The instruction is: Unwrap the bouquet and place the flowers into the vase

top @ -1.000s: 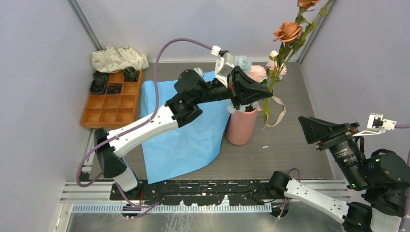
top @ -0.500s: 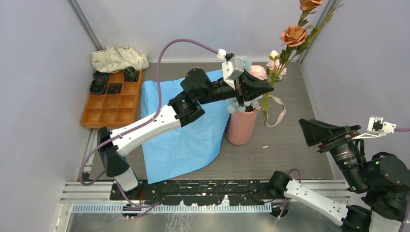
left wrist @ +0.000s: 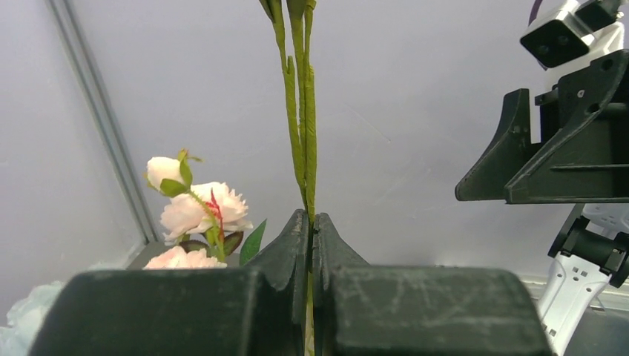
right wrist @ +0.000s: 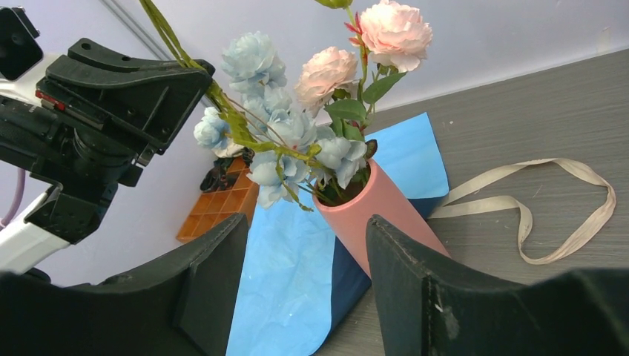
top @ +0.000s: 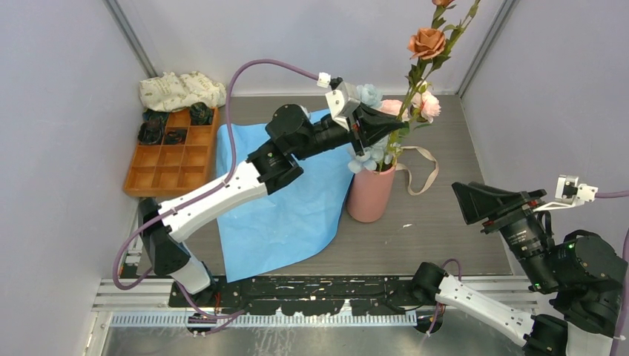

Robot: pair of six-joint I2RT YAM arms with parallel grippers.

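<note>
Grey wood-grain counter (top: 452,141) w/ pale lilac walls on three sides carried all the things. Near its middle stood a plain salmon-pink cylinder vase (top: 369,194), upright, its foot on the right edge of a light blue paper sheet (top: 285,211) that lay creased & partly folded. Artificial flowers (right wrist: 285,130), pale blue & pink w/ green leaves, were already in the vase, and the pink heads reached higher than the blue ones.

The left hand (left wrist: 311,230) was above the vase mouth, closed tightly on two thin green stems (left wrist: 303,133) of a tall orange-brown rose (top: 426,42). The stems rose almost straight up from the fingertips. Their lower end was lost among the blue blooms at the vase mouth, so I could not tell if it was inside.

The right hand (top: 475,204) hung over the counter on the right side, well apart from the vase & pointing toward it, fingers spread w/ nothing between them.

A beige ribbon (right wrist: 534,215) lay in a loose loop on the counter just beside the vase. At the far left sat an orange compartment tray (top: 167,174) w/ some dark items in its back cells, and a cream patterned cloth (top: 182,90) lay crumpled against its back edge.
</note>
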